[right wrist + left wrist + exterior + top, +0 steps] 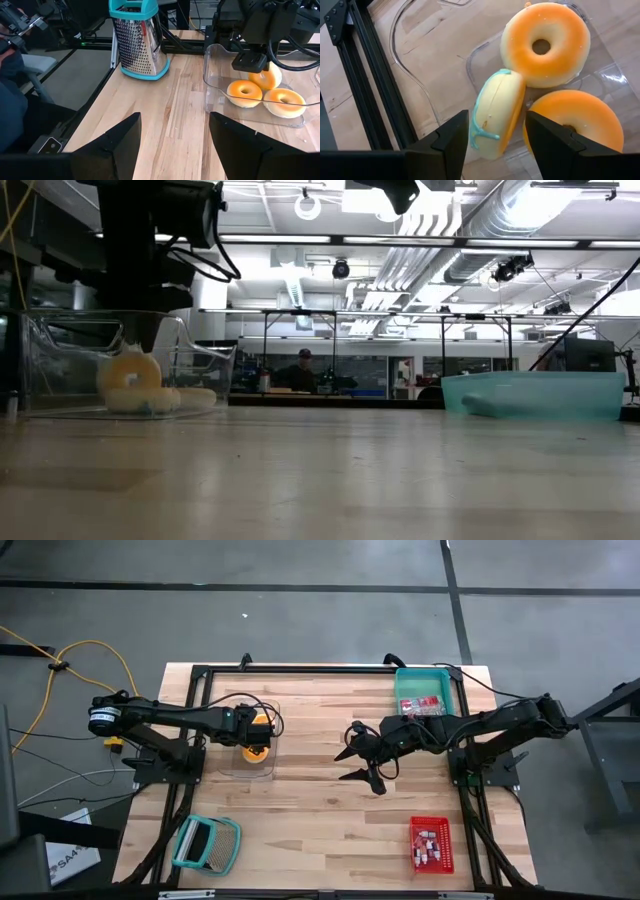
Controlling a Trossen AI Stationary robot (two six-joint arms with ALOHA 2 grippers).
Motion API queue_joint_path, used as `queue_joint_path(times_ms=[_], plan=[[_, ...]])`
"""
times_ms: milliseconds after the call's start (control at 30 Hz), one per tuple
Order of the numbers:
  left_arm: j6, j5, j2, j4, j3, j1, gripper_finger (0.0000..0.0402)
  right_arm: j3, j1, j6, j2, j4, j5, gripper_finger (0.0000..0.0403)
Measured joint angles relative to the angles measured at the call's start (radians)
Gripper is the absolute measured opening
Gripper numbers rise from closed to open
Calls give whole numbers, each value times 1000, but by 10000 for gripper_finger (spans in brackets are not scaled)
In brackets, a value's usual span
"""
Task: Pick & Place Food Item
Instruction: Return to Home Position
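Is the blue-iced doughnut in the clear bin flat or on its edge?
On its edge. The blue-iced doughnut shows its side beside flat orange doughnuts, under the open left gripper; the right gripper hovers mid-table.

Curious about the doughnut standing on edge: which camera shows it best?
The left wrist view: the doughnut is close up, blue icing visible, inside the open left pincer. The right wrist view half hides it behind that pincer; the low view shows a pale ring through the bin; the high view, almost nothing.
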Motion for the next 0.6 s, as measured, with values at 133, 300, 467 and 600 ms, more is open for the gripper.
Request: queue_joint_path(times_ms=[133, 300, 467, 600], plan=[[0, -2, 0, 7, 0, 0, 187, 0, 0, 0, 0, 0, 0, 223], [69, -48, -6, 47, 0, -1, 187, 0, 0, 0, 0, 0, 0, 223], [167, -77, -19, 64, 32, -9, 187, 0, 0, 0, 0, 1, 0, 223], [255, -77, -30, 120, 55, -15, 187, 0, 0, 0, 0, 1, 0, 223]])
